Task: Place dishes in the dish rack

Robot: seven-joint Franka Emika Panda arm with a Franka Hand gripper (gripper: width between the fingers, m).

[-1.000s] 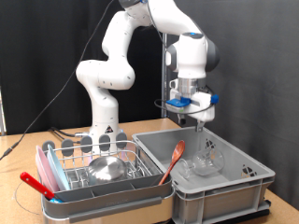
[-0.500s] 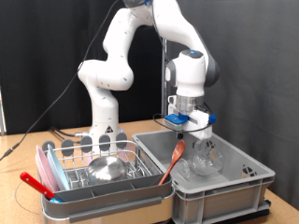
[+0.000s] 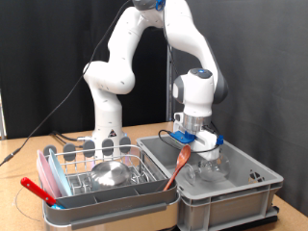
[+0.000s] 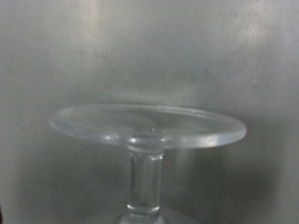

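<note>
A clear stemmed glass [image 3: 210, 171] lies on its side in the grey plastic bin [image 3: 241, 188]; its round foot and stem [image 4: 148, 131] fill the wrist view. My gripper [image 3: 199, 154] hangs just above the glass, down at the bin's rim. Its fingers do not show in the wrist view. The dish rack [image 3: 77, 162], silver wire in a grey tray with a pink and a light blue plate at its edge, stands at the exterior view's left. A shiny steel bowl [image 3: 110, 173] lies in the rack.
An orange spoon [image 3: 176, 166] stands in the rack's utensil holder next to the bin. A red utensil [image 3: 37, 190] sticks out at the rack's left corner. The robot's base [image 3: 108, 130] stands behind the rack. The bin's walls rise around the glass.
My gripper has come down from well above the bin to just over the glass lying on its side. The glass, bowl and spoon have not moved.
</note>
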